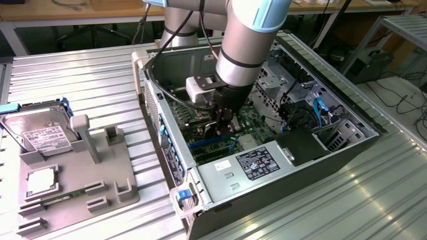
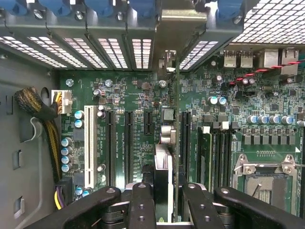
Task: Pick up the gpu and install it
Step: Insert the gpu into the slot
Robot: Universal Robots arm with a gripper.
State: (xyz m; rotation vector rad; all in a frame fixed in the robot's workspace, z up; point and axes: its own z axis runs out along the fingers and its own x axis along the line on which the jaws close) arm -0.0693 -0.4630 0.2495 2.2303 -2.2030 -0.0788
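Gripper (image 2: 162,200) is clamped on the thin black gpu card (image 2: 164,162) edge-on above the green motherboard (image 2: 119,100), so any tilt could jam it beside its slot.

No text legible anywhere. White label on hard drive (image 1: 40,134), left of exterior frame: print present, unreadable. Black-and-white label on power supply (image 1: 257,162), lower centre of exterior frame: lines and marks, unreadable. White silkscreen lettering on green motherboard (image 2: 143,124), between slots, centre of wrist frame: too small to read.
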